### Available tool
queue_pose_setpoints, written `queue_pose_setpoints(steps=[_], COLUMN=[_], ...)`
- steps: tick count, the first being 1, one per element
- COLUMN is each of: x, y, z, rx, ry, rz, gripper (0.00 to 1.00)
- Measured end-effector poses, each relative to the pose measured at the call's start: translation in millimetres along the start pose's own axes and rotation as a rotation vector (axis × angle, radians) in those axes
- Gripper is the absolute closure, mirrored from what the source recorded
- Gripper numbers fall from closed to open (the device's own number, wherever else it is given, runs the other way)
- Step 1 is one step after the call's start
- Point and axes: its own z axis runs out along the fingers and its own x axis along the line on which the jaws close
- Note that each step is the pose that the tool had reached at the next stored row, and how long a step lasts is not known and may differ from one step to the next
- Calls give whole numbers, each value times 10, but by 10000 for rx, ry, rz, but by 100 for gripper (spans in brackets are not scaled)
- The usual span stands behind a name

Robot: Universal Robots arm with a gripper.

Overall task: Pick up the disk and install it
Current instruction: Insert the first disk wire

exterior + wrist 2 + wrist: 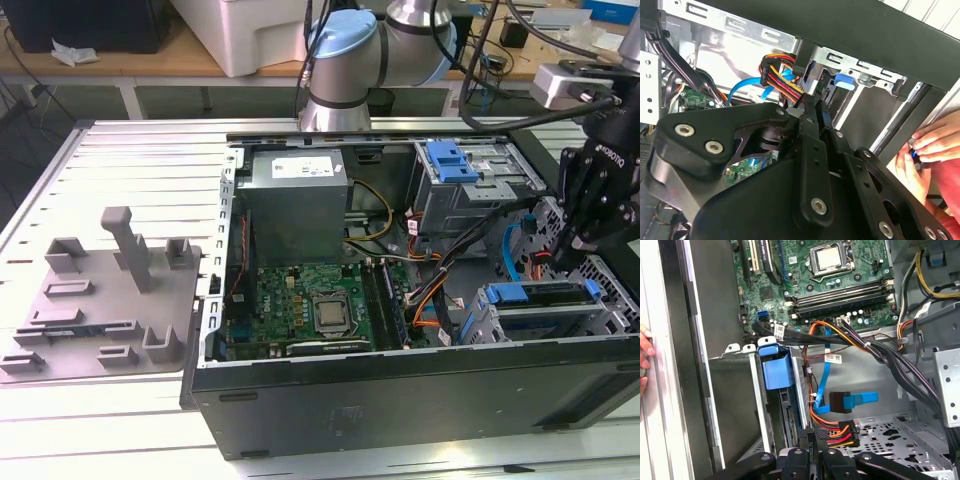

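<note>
Robot hand point(815, 102) seen from its wrist, inside an open computer case.
The black hand, fingers pressed together, points toward a metal drive cage point(880, 77) with a blue tab point(844, 81). Coloured wires point(777, 75) and a blue cable point(742, 86) run beside its tip. A person's fingers point(935, 142) pinch something small beside the case's black edge.

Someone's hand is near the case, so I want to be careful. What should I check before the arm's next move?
1. Person's hand away from the computer case: not ok, it is right beside the case.
2. Gripper at the drive cage: ok.
3. Disk in that cage: ok.
4. Disk fully seated: cannot tell.
5. Power cable plug clear of the gripper: not ok, right beside it.
</note>
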Motion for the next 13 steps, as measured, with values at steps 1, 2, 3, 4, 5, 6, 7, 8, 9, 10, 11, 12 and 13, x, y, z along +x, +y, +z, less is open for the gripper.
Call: queue_pose_setpoints(steps=[1, 2, 3, 4, 5, 6, 7, 8, 9, 10, 11, 12, 13], x=[10, 16, 21, 32, 37, 48, 58, 63, 69, 74, 80, 88, 96], y=[7, 10, 12, 17, 19, 24, 30, 33, 38, 43, 48, 57, 65], z=[1, 3, 4, 5, 6, 8, 10, 11, 12, 12, 13, 15, 16], rx=[52, 86, 115, 175, 205, 260, 307, 331, 359, 381, 407, 446, 483], ry=[-5, -10, -12, -19, -23, -29, -35, -38, -40, -42, -44, -49, -53], rz=[-45, -72, -96, -146, -172, -226, -276, -305, -341, -370, -406, -455, -501], gripper=[84, 84, 84, 84, 84, 84, 84, 84, 84, 84, 84, 84, 84])
